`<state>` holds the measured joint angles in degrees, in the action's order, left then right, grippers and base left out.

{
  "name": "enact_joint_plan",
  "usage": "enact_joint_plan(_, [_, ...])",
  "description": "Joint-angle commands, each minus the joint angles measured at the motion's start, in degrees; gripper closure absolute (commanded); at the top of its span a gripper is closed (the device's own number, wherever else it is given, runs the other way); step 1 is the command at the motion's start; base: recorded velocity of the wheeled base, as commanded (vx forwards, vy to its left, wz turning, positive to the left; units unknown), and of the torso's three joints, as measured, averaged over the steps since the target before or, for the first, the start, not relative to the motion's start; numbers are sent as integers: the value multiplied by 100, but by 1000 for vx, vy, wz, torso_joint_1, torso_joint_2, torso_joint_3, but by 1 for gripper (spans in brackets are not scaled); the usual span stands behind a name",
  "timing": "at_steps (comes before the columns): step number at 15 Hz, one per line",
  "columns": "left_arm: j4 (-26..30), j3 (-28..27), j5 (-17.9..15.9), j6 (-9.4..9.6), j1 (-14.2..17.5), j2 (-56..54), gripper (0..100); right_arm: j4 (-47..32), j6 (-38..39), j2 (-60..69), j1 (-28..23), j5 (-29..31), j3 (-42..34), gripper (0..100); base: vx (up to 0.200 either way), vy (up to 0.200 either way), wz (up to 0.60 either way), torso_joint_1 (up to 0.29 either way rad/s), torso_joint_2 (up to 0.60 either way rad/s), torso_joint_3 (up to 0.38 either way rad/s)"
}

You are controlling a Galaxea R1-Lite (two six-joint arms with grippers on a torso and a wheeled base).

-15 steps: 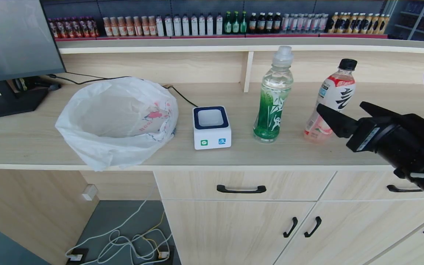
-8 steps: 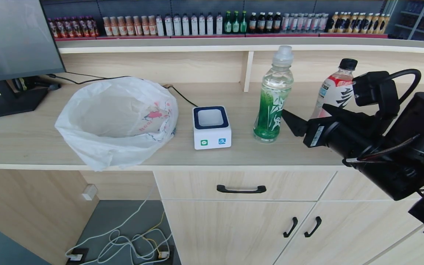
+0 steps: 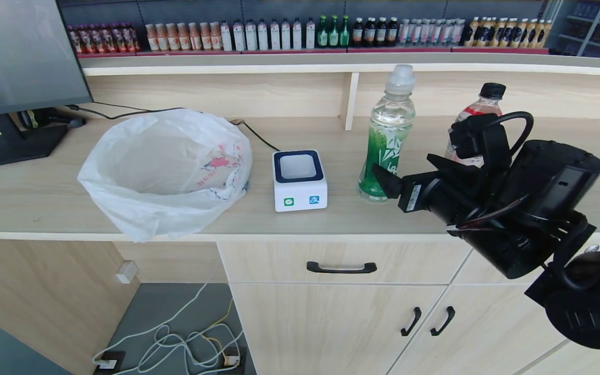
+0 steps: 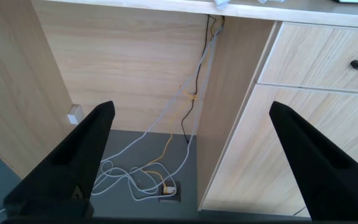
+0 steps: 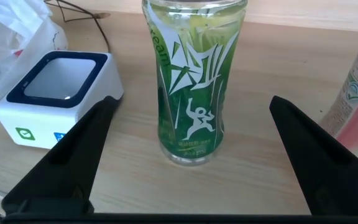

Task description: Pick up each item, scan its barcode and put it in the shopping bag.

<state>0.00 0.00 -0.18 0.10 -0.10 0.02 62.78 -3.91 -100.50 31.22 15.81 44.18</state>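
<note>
A green-labelled bottle [image 3: 386, 135] with a clear cap stands upright on the wooden counter [image 3: 45, 203], right of the white barcode scanner [image 3: 299, 180]. My right gripper [image 3: 409, 174] is open just in front of this bottle. In the right wrist view the green bottle [image 5: 194, 81] stands between the spread fingers [image 5: 73, 162], which are not touching it. A pink-labelled bottle [image 3: 479, 112] stands farther right, partly hidden by my right arm. The white plastic shopping bag [image 3: 167, 169] sits open on the left. My left gripper [image 4: 189, 109] is open below the counter.
A monitor [image 3: 19, 52] stands at the counter's far left, with a black cable [image 3: 258, 136] running to the scanner. An upright divider [image 3: 351, 99] and raised ledge back the counter. Drawers with black handles [image 3: 341, 269] are below, and loose cables [image 4: 148, 180] lie on the floor.
My right arm has swung left, from in front of the pink-labelled bottle to in front of the green bottle. Bottles, scanner and bag have stayed put.
</note>
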Motion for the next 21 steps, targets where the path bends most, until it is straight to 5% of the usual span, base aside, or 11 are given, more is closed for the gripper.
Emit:
enact_joint_plan(1, [0,0,1,-1,1,-2,0,59,-4,-356,7,150,372,0,0,0,0,0,0,0])
enact_joint_plan(21, [0,0,1,-1,1,-2,0,322,-215,-1306,-72,933,1691,0,0,0,0,0,0,0])
